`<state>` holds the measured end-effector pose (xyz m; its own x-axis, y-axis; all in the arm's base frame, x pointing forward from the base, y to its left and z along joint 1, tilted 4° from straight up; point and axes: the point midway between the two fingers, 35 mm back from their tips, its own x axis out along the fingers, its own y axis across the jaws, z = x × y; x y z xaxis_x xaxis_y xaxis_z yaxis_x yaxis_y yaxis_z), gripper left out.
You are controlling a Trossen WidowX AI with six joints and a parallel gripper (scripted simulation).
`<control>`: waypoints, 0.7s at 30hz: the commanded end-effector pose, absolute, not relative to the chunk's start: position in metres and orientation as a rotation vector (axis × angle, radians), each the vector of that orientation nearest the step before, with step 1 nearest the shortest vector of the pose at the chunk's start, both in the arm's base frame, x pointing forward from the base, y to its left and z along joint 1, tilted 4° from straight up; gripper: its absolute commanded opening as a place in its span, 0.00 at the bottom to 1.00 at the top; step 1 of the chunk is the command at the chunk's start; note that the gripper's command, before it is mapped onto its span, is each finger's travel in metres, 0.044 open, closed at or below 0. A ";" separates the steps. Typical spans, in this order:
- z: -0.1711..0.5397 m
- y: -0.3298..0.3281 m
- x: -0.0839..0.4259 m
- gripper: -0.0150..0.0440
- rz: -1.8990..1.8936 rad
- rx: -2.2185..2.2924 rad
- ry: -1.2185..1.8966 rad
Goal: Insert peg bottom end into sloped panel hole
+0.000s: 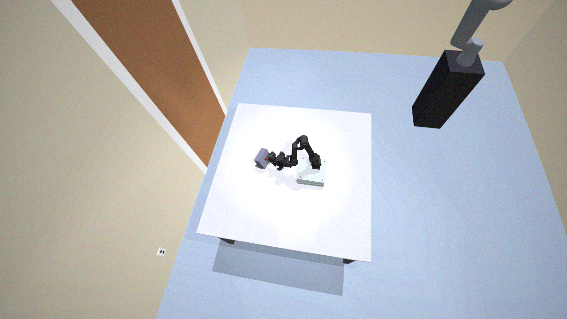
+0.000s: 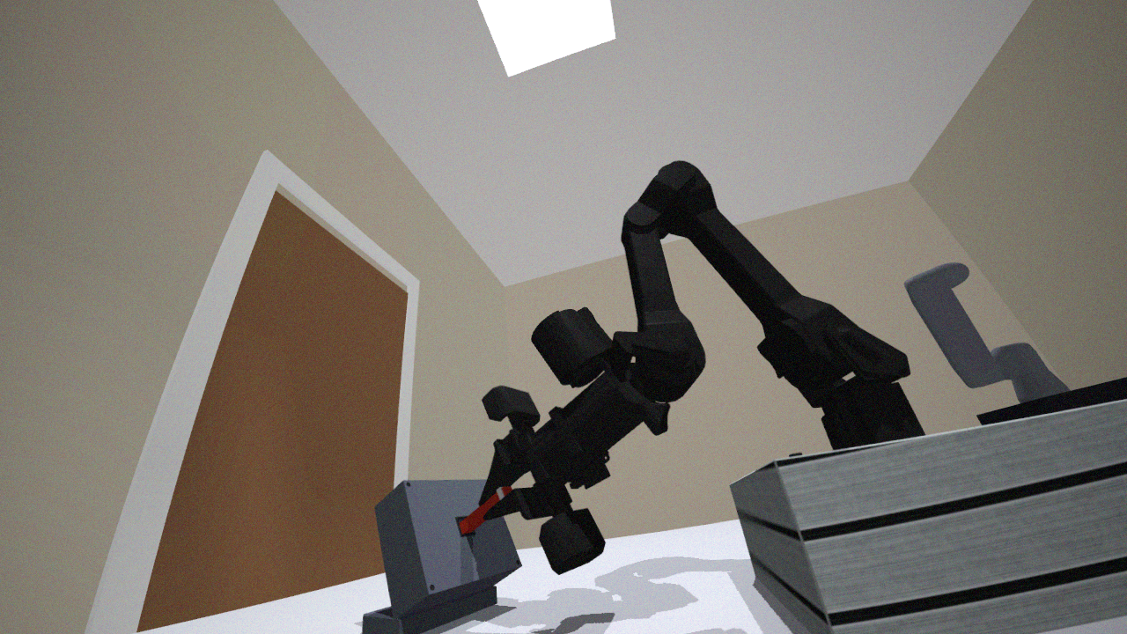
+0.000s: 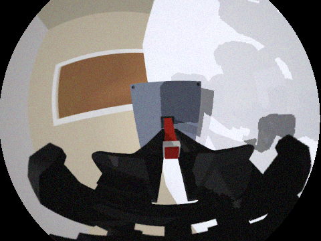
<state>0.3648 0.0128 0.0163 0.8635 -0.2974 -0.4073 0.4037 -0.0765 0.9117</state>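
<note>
Setting: a bare indoor test room, arranged like a robotics lab cell. Beige walls, pale blue floor (image 1: pixel 436 198), grey ceiling with one square white light panel (image 2: pixel 546 31). A brown door (image 2: pixel 291 409) in a white frame sits in one wall; a small white wall outlet (image 1: pixel 161 250) is low down near the floor. A white square table (image 1: pixel 277 222) stands mid-room, carrying a ridged grey mounting block (image 2: pixel 946 504) under the black arm (image 2: pixel 709 260). A tall black pedestal (image 1: pixel 445 91) with a grey fixture on top stands apart from the table.
</note>
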 end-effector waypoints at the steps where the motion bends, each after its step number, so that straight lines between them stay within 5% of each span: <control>1: 0.017 0.013 0.368 0.25 -0.574 1.541 0.087; 21: 0.014 0.010 0.374 0.25 -0.573 1.541 0.086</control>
